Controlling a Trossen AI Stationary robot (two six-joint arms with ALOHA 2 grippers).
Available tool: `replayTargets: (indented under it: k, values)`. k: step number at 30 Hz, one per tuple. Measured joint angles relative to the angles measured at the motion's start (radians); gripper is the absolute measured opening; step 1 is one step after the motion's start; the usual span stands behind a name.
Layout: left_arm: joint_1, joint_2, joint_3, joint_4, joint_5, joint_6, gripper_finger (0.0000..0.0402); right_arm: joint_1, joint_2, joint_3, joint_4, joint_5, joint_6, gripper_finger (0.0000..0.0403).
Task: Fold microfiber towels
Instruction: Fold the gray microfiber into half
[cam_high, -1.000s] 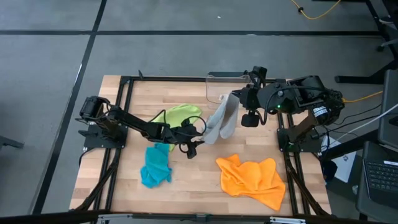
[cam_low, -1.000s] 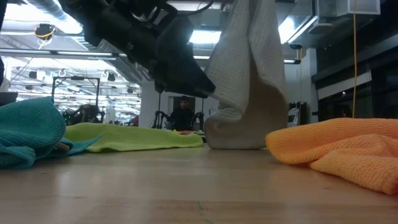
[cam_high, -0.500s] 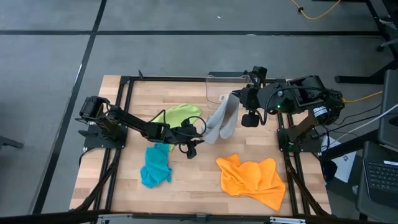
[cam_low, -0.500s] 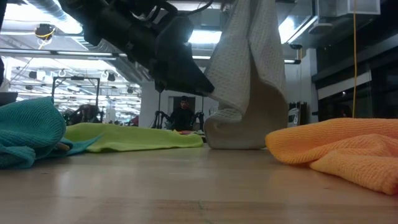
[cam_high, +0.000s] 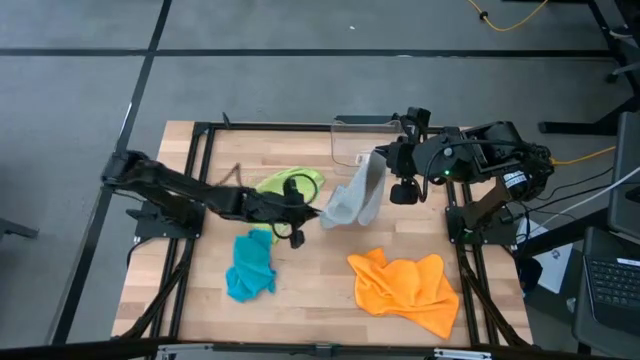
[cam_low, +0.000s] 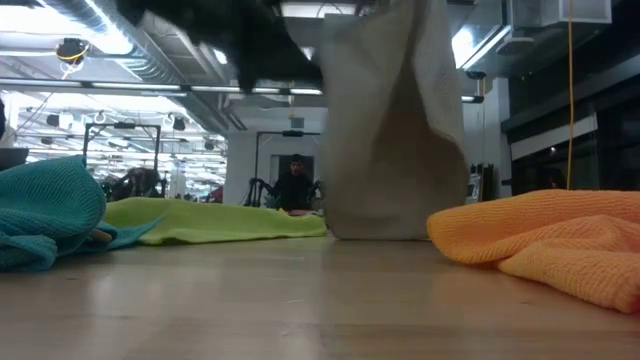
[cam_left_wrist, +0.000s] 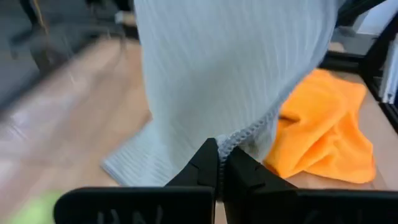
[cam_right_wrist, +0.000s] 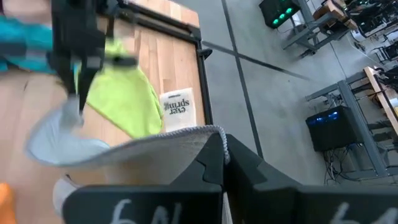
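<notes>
The light grey towel (cam_high: 356, 198) hangs in mid-table between my two grippers, and a low part of it (cam_left_wrist: 134, 167) lies on the wood. My right gripper (cam_high: 381, 160) is shut on its top; my left gripper (cam_high: 317, 212) is shut on its lower left edge. The lime green towel (cam_high: 291, 182) lies flat just behind my left gripper. Toward the near edge, the teal towel (cam_high: 250, 266) lies crumpled on the left and the orange towel (cam_high: 405, 286) on the right. My left gripper pinches the grey towel's hemmed edge (cam_left_wrist: 244, 137) between its two shut fingertips (cam_left_wrist: 208, 163). It comes from the table's left, slanting slightly down. That edge is lifted, and the cloth rises from it toward the right gripper. My right gripper pinches the grey towel's upper hemmed edge (cam_right_wrist: 198, 132) between its shut fingers (cam_right_wrist: 214, 163). It comes from the table's right, slanting down. The towel hangs below it and sweeps in a curve toward the left gripper.
A clear plastic bin (cam_high: 358, 134) stands at the far edge behind the grey towel. A white printed label (cam_right_wrist: 177, 109) lies on the wood by the lime green towel. A black frame (cam_high: 200, 130) runs round the tabletop.
My left gripper has shut on the grey towel's lower edge and gone up with it. That part of the towel is lifted and drawn toward the table's left, while the top stays in the still right gripper.
</notes>
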Motion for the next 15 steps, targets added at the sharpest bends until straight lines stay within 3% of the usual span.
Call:
replayTargets:
  k: [6, 15]
  values:
    - [0.0, -0.237, 0.0, -0.038, -0.024, 0.141, 0.0, 0.0, 0.0, 0.0, -0.081, 0.0, 0.078, 0.0003]
    - [0.015, -0.505, 0.0, -0.089, -0.025, 0.199, 0.0, 0.0, 0.0, 0.0, -0.088, -0.007, 0.12, 0.0003]
